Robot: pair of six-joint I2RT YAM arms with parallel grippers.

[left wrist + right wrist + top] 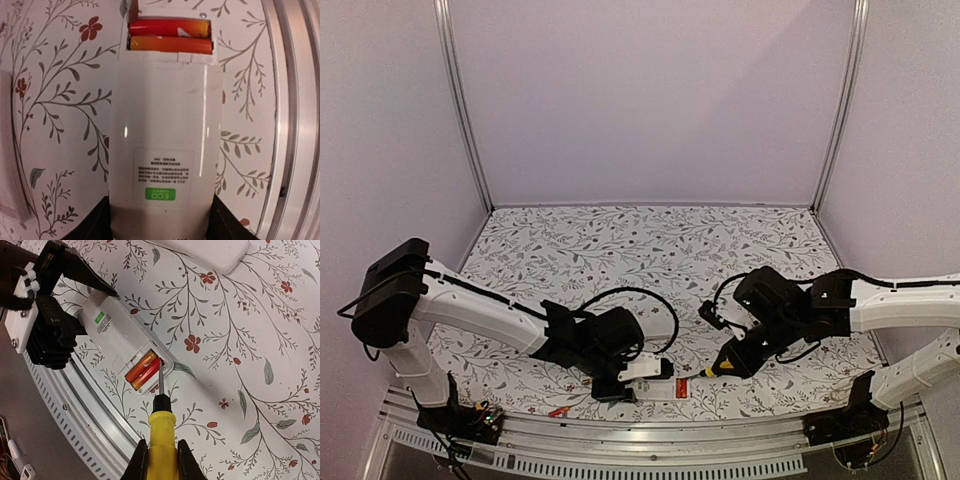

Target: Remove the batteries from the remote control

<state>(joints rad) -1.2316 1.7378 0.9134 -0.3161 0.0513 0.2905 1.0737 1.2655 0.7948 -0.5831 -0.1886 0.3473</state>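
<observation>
My left tool (95, 312) clamps the white plastic remote control (165, 150) at the near edge of the floral desk (620, 240). Two red-orange cylindrical batteries (170, 36) lie in its open bay. My right tool (161, 460) grips a yellow-handled screwdriver (162, 432), tip at the batteries.

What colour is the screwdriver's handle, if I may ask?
The screwdriver handle is yellow, clearest in the right wrist view.

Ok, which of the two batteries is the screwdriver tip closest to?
The redder battery, at the free end of the remote control: the yellow-handled screwdriver has its tip by it. The more orange battery lies beyond it, further from the tip.
</observation>
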